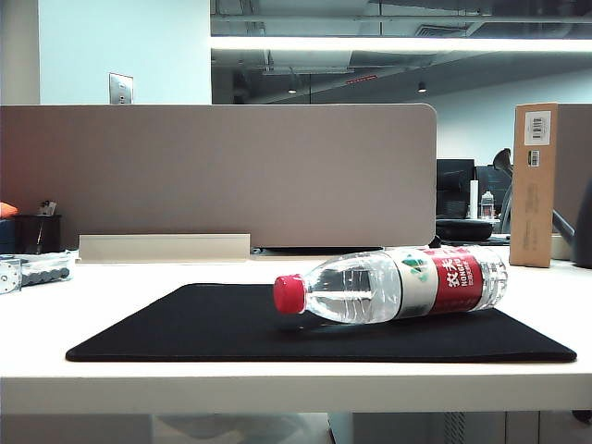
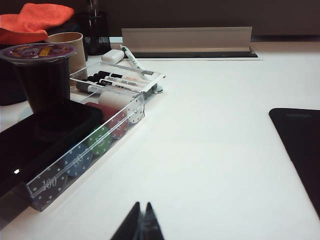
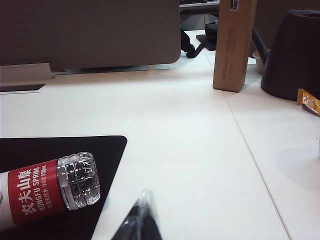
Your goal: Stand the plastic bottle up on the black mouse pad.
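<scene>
The plastic bottle [image 1: 393, 283] lies on its side on the black mouse pad [image 1: 213, 328], red cap toward the left, ribbed base toward the right. In the right wrist view the bottle's base [image 3: 75, 181] and red label rest on the pad's corner [image 3: 107, 147]. My right gripper [image 3: 144, 197] is shut and empty over the white table, a short way from the bottle's base. My left gripper [image 2: 141, 206] is shut and empty above bare table, with the pad's edge [image 2: 300, 135] off to one side. Neither gripper shows in the exterior view.
A clear box of markers and dotted poker chips [image 2: 95, 130], a dark cup [image 2: 42, 75] and an orange cloth [image 2: 30, 20] sit by the left arm. A cardboard box [image 3: 232, 45] and dark round object [image 3: 292, 55] stand near the right arm. A grey partition [image 1: 217, 171] backs the table.
</scene>
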Controlling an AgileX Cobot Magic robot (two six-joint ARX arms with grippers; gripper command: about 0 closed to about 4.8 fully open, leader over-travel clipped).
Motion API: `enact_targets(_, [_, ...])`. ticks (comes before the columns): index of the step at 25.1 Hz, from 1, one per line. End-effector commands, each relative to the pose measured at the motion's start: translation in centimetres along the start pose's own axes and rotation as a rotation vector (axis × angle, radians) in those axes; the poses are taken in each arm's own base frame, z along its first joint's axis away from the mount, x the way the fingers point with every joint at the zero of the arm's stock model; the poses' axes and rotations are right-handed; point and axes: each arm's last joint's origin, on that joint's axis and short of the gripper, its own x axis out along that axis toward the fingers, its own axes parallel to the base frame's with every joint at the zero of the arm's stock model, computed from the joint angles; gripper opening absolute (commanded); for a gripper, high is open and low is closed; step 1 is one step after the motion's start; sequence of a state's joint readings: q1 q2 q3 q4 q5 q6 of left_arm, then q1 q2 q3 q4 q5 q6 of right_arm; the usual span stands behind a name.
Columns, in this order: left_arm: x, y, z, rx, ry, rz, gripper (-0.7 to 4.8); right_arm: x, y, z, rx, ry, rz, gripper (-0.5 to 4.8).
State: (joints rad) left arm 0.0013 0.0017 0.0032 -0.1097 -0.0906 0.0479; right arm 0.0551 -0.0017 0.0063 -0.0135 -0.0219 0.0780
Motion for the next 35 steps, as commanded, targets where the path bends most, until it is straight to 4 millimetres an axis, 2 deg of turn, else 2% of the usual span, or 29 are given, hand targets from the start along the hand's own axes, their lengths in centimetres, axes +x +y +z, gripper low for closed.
enact_targets(1, [0.0, 0.0, 0.2, -0.004, -0.013, -0.002, -0.04, 0.0, 0.0, 0.0, 0.0, -0.013, 0.0, -0.01])
enact_targets(13, [-0.1, -0.4, 0.1, 0.001, -0.001, -0.038, -0.04, 0.0, 0.0, 0.0, 0.0, -0.013, 0.001, -0.01])
enact_targets(18, [-0.4, -2.2, -0.1, 0.027, 0.014, -0.225, -0.04, 0.0, 0.0, 0.0, 0.085, -0.014, 0.001, -0.01])
enact_targets(25, [-2.2, -5.5, -0.1, 0.075, -0.009, -0.624, -0.04, 0.0, 0.1, 0.8, 0.4, -0.088, 0.051, -0.01])
enact_targets(28, [-2.8, -6.2, -0.1, 0.086, -0.015, -0.712, -0.04, -0.1, 0.3, 1.3, 0.415, -0.114, 0.116, -0.01])
enact_targets(30, [-3.0, -6.4, -0.1, 0.09, -0.017, -0.745, -0.04, -0.3, 0.5, 2.0, 0.409, -0.127, 0.166, -0.01])
enact_targets(32, [-3.1, -6.5, -0.1, 0.092, -0.018, -0.759, -0.04, -0.8, 0.7, 3.7, 0.404, -0.112, 0.172, -0.02])
enact_targets(33, [-3.1, -6.5, -0.1, 0.092, -0.018, -0.758, -0.04, -1.4, 0.7, 5.2, 0.405, -0.073, 0.115, -0.05])
enact_targets(35, [-3.1, -6.5, -0.1, 0.092, -0.018, -0.757, -0.04, -1.6, 0.9, 8.1, 0.3, -0.017, 0.086, -0.05])
